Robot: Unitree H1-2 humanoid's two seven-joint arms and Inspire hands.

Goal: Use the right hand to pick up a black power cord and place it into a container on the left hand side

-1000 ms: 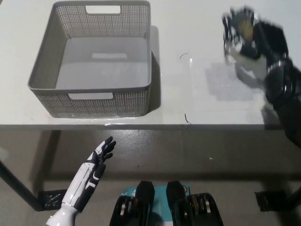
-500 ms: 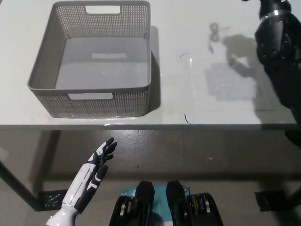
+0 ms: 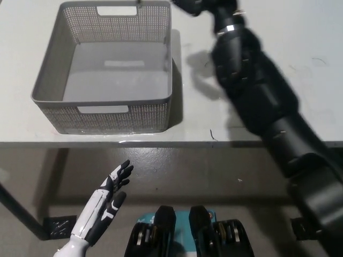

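Note:
A grey perforated basket stands on the left part of the white table, and its inside shows nothing. My black right arm reaches from the bottom right across the table to the top edge. Only a piece of the right hand shows there, just beyond the basket's far right corner; the rest is cut off by the picture's edge. No black power cord can be made out. My white left hand rests open below the table's front edge at the lower left.
The table's front edge runs across the middle of the picture, with grey floor below it. A dark table leg slants at the lower left. Small dark marks lie on the table near its front edge.
My right arm has swung left from the table's right side, along the far edge, to the basket's far right corner. The left hand and the basket have stayed put.

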